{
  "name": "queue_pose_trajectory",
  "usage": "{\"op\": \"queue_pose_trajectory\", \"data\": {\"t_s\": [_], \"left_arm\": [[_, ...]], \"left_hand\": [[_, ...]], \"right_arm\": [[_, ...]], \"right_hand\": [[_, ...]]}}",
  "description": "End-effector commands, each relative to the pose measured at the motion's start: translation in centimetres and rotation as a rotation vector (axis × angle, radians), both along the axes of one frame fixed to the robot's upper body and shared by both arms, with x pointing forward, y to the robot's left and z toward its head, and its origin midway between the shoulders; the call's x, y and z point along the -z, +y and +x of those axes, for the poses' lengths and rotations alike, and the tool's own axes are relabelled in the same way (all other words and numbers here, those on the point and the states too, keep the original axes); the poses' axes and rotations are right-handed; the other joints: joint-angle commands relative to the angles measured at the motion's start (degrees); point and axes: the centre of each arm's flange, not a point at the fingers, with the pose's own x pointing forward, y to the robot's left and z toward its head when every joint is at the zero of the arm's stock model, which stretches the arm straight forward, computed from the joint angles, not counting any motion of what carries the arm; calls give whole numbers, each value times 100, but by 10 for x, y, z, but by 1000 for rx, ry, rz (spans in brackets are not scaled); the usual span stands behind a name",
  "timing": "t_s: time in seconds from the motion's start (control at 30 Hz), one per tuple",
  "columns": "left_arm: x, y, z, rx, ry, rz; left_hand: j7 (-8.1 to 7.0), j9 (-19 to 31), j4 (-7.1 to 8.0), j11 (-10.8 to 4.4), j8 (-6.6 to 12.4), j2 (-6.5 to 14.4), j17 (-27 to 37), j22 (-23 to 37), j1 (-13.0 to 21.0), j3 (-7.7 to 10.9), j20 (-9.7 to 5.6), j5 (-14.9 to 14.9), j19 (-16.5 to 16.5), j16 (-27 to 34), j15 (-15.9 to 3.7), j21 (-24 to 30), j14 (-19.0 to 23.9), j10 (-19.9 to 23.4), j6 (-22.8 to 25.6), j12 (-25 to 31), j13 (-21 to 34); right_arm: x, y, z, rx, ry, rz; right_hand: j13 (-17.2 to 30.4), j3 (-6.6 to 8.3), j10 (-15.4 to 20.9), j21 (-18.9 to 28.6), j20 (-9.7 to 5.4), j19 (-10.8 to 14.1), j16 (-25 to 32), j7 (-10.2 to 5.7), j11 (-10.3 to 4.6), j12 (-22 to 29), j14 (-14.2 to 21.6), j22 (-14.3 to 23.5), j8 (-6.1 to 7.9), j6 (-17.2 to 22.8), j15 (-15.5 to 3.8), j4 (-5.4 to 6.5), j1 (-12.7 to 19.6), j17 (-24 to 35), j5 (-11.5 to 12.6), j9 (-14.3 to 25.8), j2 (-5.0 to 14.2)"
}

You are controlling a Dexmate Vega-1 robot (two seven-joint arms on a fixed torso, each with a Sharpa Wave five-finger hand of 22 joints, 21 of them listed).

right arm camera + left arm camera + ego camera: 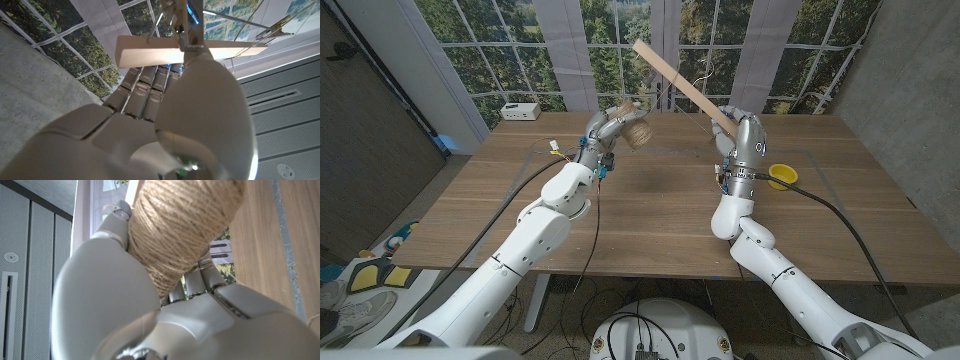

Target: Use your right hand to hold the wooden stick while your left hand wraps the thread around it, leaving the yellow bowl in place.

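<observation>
My right hand (742, 135) grips the lower end of a long flat wooden stick (676, 83), raised over the table and slanting up toward the far left. In the right wrist view the stick (150, 49) crosses above my right hand (165, 115), with thin thread strands (235, 19) running off it. My left hand (610, 128) holds a spool of brown twine (638, 135) above the table, left of the stick. The left wrist view shows the twine spool (182, 227) held by my left hand (130, 305). A yellow bowl (781, 176) sits on the table by my right wrist.
The wooden table (650, 210) stretches between both arms. A white box (520, 110) stands at the far left corner. Windows run behind the table, and a grey wall rises on the right.
</observation>
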Motion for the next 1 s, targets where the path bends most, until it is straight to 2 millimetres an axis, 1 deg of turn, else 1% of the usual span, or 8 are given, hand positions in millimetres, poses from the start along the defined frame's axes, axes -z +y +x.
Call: {"op": "queue_pose_trajectory", "data": {"t_s": [0.03,0.13,0.23,0.37,0.6,0.7,0.8,1.0], "left_arm": [[15,16,15,-24,64,-72],[16,22,16,-18,76,-97],[15,29,18,-29,82,-119],[14,36,20,-21,102,-147],[7,32,17,53,98,-180],[3,34,14,56,85,-187],[-1,37,11,47,67,-198],[-4,39,4,31,54,-198]], "left_hand": [[-27,18,245,-297,-29,1033,-53,22,725,528,-1013,-11,282,-62,-2119,807,1724,340,537,-10,5],[-30,22,246,-301,-35,1035,-114,21,721,536,-1011,-13,275,-108,-2120,814,1736,332,545,-20,1],[-30,24,247,-308,-44,1034,-168,21,716,540,-1006,-16,270,-144,-2121,821,1757,349,545,-26,-14],[-20,30,248,-297,-50,1035,-228,20,712,546,-1001,-18,266,-184,-2121,830,1780,336,551,-39,-20],[-25,37,238,-325,-70,1029,-317,20,715,557,-1003,-22,259,-244,-2125,847,1818,346,543,-45,-24],[-28,38,235,-313,-77,1027,-342,19,716,560,-1004,-23,256,-261,-2126,851,1827,356,540,-48,-32],[-22,44,230,-362,-79,1023,-379,19,719,565,-1004,-25,253,-289,-2128,858,1833,346,549,-68,-53],[-27,51,228,-373,-96,1022,-446,20,719,577,-1000,-28,249,-356,-2130,869,1797,338,533,-98,-86]], "right_arm": [[0,-9,-12,-77,-84,32],[1,-10,-15,-74,-99,26],[3,-13,-17,-70,-116,30],[5,-15,-20,-71,-140,23],[8,-11,-25,-62,-171,-14],[9,-8,-26,-40,-180,-38],[12,-8,-26,-14,-177,-64],[19,-13,-21,48,-151,-81]], "right_hand": [[674,16,583,40,-381,-11,-4,-508,-396,687,134,10,24,525,-683,21,622,18,33,797,635],[657,16,597,60,-383,-10,-12,-502,-374,677,127,10,25,516,-687,13,634,25,35,805,637],[656,11,600,78,-391,-15,-19,-513,-411,672,120,11,22,529,-693,9,640,33,35,794,636],[654,2,591,97,-405,-18,-24,-514,-398,662,120,10,19,522,-684,13,635,38,34,793,638],[658,-5,595,129,-410,-28,-27,-528,-402,655,130,10,19,519,-699,1,653,50,33,799,638],[674,-17,600,148,-410,-31,-33,-532,-410,661,137,10,19,526,-698,3,652,43,30,794,640],[679,-19,610,167,-411,-29,-35,-532,-415,662,140,9,23,529,-698,1,659,50,30,801,645],[687,-30,601,191,-417,-39,-41,-531,-419,654,145,7,17,528,-688,10,651,52,29,791,651]]}}
